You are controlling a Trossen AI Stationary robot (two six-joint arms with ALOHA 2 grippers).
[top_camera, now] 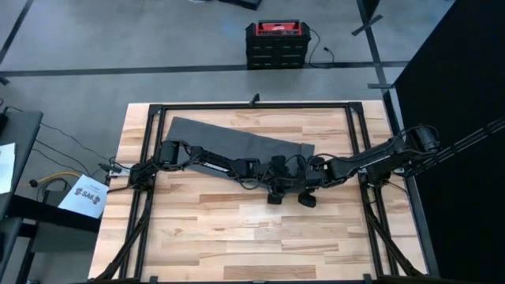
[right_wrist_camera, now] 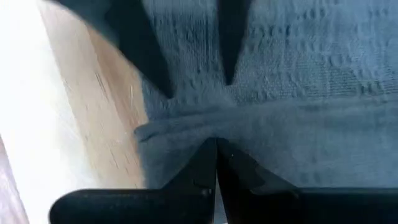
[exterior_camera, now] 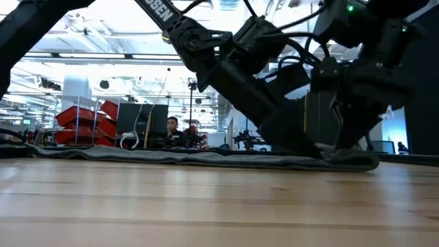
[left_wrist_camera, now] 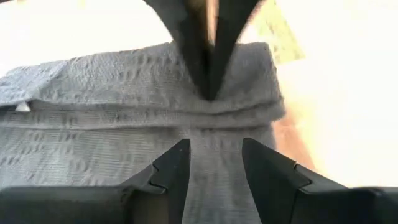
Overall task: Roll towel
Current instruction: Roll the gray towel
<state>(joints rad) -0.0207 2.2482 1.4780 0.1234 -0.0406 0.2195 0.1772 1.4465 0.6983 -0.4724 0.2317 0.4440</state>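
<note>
We see the wooden table (top_camera: 237, 229) with the dark grey towel (top_camera: 237, 140) lying flat across its far half, its near right end under both grippers. In the low view the towel (exterior_camera: 192, 158) is a thin flat layer on the tabletop that thickens a little at its right end, beneath the arms. Both arms reach in from the sides and meet over that end. The right gripper (right_wrist_camera: 216, 149) has its fingers pressed together, with a raised fold of the towel (right_wrist_camera: 298, 124) pinched up right at their tips; bare wood shows just beside the fold. The left gripper (left_wrist_camera: 214, 163) has its fingers (left_wrist_camera: 173, 168) spread apart, with flat cloth (left_wrist_camera: 93, 124) showing in the gap between them, and they appear to rest on or just above it, though we cannot tell which. Just ahead of the left fingers, the right gripper's closed tips point down into the ridge of the fold. Beyond the table a red and black case (top_camera: 273, 43) sits on the floor.
</note>
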